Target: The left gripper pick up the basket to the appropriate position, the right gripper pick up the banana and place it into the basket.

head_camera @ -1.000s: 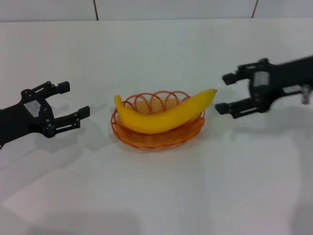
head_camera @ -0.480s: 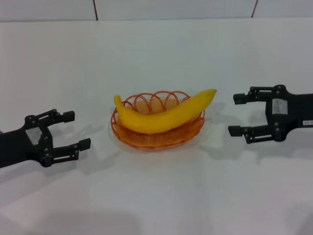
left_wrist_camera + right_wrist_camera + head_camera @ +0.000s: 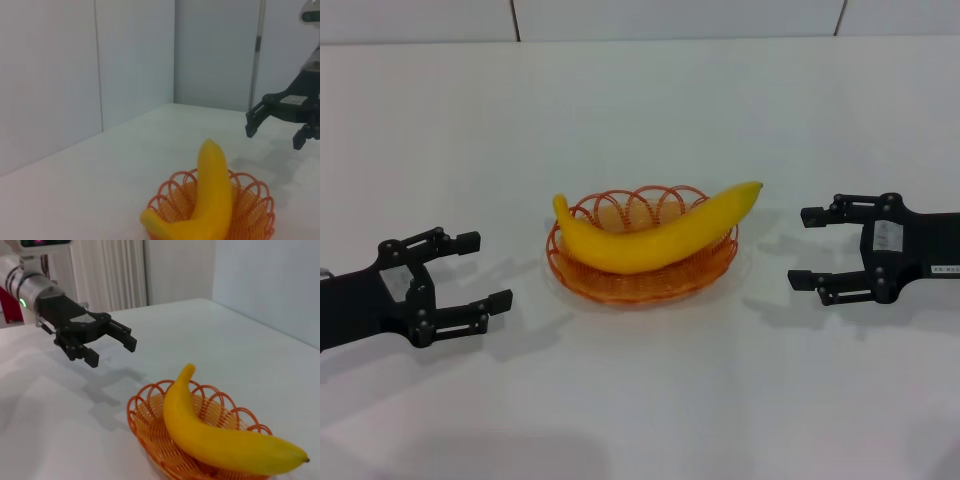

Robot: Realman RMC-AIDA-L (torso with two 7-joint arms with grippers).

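You've got the curved bright-yellow banana (image 3: pixel 655 237) lying across the shallow orange looped-wire basket (image 3: pixel 642 272), both ends past the rim, mid white table (image 3: pixel 640 400). Your black two-finger left gripper (image 3: pixel 480 270) sits well apart on the basket's left, fingers spread wide, nothing held. Black right gripper (image 3: pixel 808 247), opposite side: same, wide apart & empty.

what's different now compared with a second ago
Only the right arm drew back from the basket. The right gripper dropped lower and pulled away to the robot's right, its fingers open and empty. The left gripper slid down toward the near edge, also open. Nothing was grasped or released. The banana lies across the basket as before, and the basket has not shifted.
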